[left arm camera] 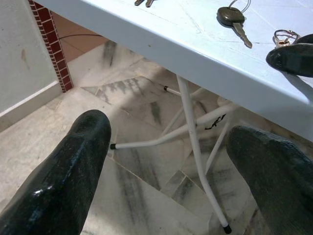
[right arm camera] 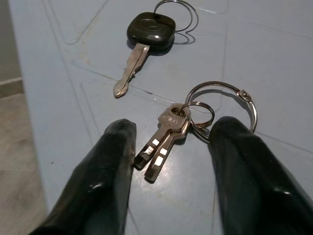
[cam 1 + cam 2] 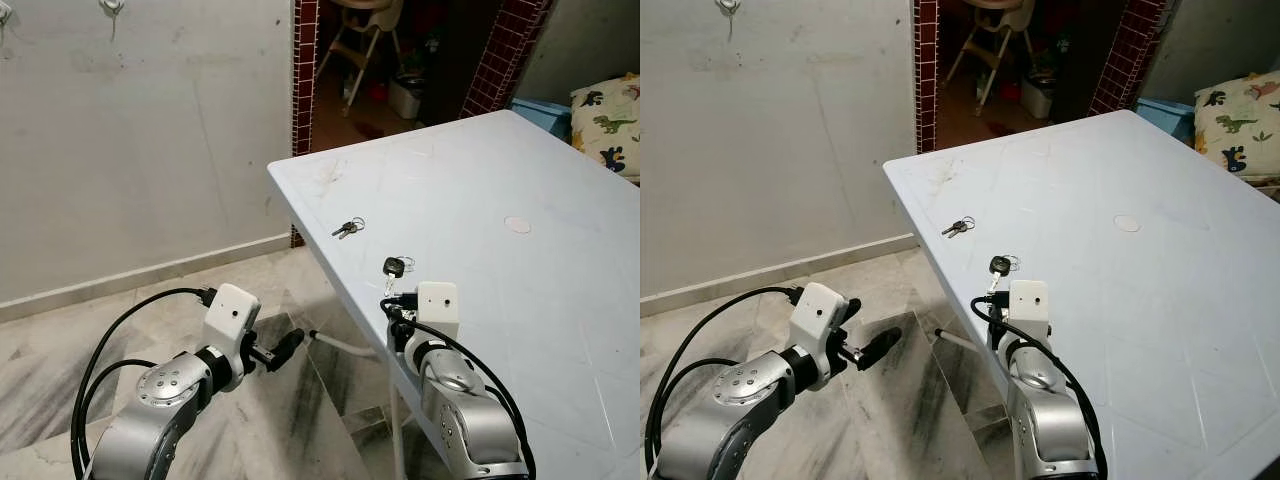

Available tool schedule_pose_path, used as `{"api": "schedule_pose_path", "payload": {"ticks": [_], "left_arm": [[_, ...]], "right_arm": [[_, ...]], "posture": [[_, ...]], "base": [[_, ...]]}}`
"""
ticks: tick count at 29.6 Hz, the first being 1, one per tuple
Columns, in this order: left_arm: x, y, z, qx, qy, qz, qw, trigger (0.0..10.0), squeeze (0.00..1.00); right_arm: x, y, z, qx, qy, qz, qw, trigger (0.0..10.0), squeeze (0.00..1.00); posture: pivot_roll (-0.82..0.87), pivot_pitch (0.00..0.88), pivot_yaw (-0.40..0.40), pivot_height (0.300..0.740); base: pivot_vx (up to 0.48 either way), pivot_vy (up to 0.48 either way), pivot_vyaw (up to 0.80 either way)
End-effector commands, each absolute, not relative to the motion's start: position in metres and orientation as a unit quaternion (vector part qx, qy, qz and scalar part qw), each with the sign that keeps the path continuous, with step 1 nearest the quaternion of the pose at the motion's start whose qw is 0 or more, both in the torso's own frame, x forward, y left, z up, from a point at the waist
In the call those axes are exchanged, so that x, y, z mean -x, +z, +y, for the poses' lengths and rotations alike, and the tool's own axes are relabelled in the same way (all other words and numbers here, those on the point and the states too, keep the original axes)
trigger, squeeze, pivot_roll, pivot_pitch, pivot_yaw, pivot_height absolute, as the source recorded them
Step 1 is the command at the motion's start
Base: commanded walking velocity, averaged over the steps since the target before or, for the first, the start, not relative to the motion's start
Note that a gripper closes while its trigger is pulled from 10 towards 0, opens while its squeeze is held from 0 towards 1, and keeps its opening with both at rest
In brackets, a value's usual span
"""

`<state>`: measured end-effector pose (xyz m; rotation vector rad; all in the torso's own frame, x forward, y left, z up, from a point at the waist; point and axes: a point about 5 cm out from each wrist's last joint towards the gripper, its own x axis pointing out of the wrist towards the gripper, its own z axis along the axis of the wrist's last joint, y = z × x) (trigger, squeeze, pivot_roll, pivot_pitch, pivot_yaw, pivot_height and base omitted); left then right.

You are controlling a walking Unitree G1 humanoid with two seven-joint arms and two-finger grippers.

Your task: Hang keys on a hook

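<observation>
Keys first, and the count is three sets on the pale blue tabletop (image 3: 520, 300). A small bunch of two keys (image 3: 347, 229) lies farthest out, near the tabletop's left edge. Closer in sits a single black-headed key (image 2: 146, 34) on its own wire ring. Nearest of all, a pair of silver keys (image 2: 166, 134) hangs on a small ring linked to a bigger ring with a clasp.

On the wall at far left, two hooks (image 3: 111, 6) show along the top edge of the left eye view, well apart from the tabletop.

Now the right end effector (image 2: 168, 171): it is down low over the near-left part of the tabletop, and the silver pair lies right between its two black fingers (image 2: 105, 171). The key tips sit just beside one finger, the large ring just beside the other. Its fingers are spread apart and released, closing on nothing; whether a pad actually touches metal cannot be told. The black-headed key rests just beyond the fingertips, farther out.

Over to the left end effector (image 1: 171, 171): it hangs off the tabletop's left edge, above the marble floor (image 1: 137, 161) and pointing at the white table legs (image 1: 195, 147). Fingers wide apart, nothing in them.
</observation>
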<state>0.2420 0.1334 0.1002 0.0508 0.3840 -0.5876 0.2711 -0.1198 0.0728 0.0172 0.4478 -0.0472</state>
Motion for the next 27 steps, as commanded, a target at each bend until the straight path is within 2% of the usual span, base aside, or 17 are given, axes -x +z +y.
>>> {"api": "schedule_pose_path", "payload": {"ticks": [1,8,12,21,27], "left_arm": [[-0.242,0.100,0.131,-0.026,-0.296,0.189,0.936,10.0,0.00],[-0.242,0.100,0.130,-0.027,-0.296,0.190,0.936,10.0,0.00],[-0.242,0.099,0.131,-0.027,-0.296,0.191,0.936,10.0,0.00],[-0.243,0.099,0.129,-0.028,-0.300,0.192,0.934,10.0,0.00],[-0.244,0.099,0.128,-0.029,-0.301,0.191,0.934,10.0,0.00]], "right_arm": [[-0.262,0.053,-0.135,-0.016,-0.075,0.277,0.958,0.0,0.00],[-0.261,0.055,-0.141,-0.013,-0.083,0.271,0.959,0.0,0.00],[-0.259,0.058,-0.146,0.016,-0.075,0.260,0.963,0.0,0.00],[-0.249,0.054,-0.161,0.015,-0.074,0.271,0.960,0.0,0.00],[-0.249,0.054,-0.160,0.008,-0.063,0.271,0.960,0.0,0.00]], "posture": [[0.13,0.052,-0.054,0.740],[0.13,0.054,-0.054,0.740],[0.13,0.055,-0.054,0.740],[0.12,0.053,-0.052,0.740],[0.12,0.053,-0.050,0.740]], "base": [[0.000,0.000,0.00],[0.000,0.000,0.00],[0.000,0.000,0.00],[0.000,0.000,0.00],[0.000,0.000,0.00]]}}
